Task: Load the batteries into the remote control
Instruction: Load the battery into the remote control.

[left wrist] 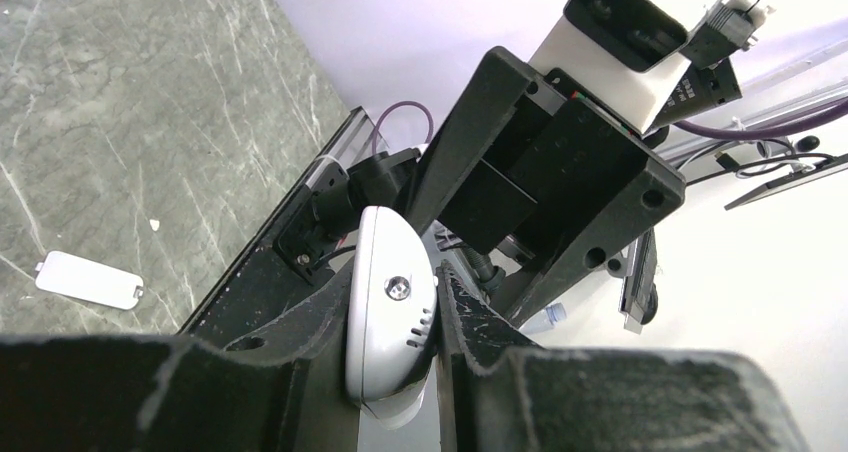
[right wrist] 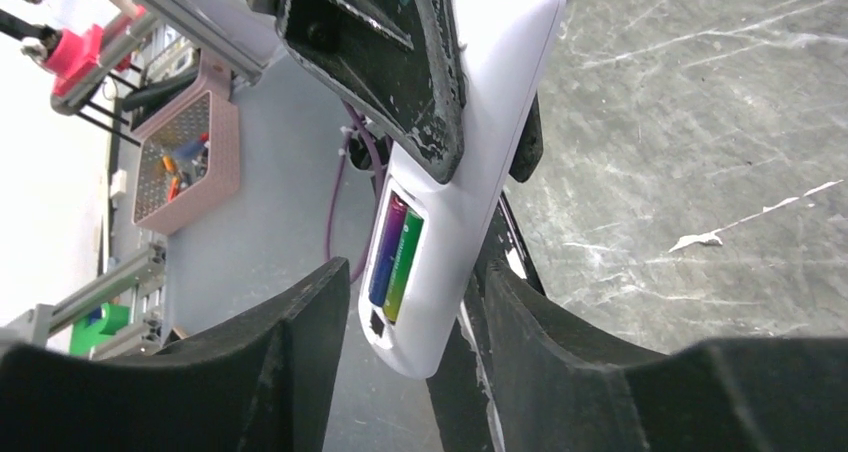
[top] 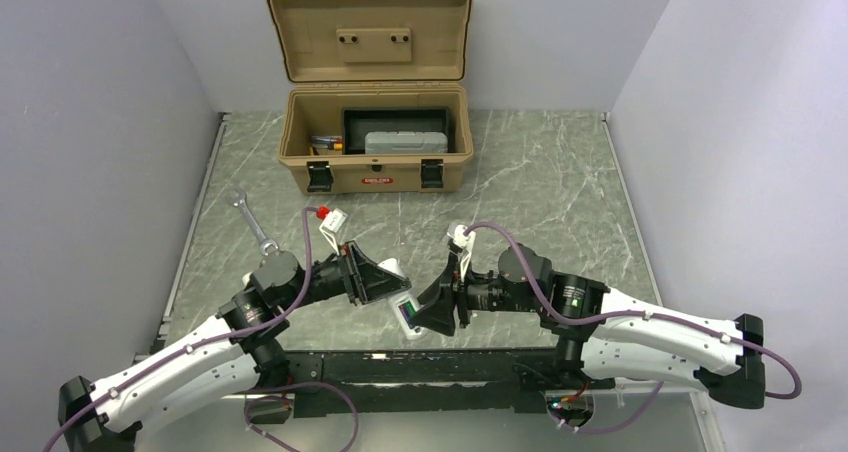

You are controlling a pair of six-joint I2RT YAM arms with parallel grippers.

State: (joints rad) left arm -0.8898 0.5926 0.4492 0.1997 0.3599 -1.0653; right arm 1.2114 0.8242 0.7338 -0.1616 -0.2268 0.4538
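While raised and angled inward, left jaws clamped on remote control (right wrist: 500,122), right jaws apart around it.

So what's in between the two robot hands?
The remote control, seen from the top camera. The left gripper pinches it; the right gripper straddles its other end, where the batteries sit in the open slot.
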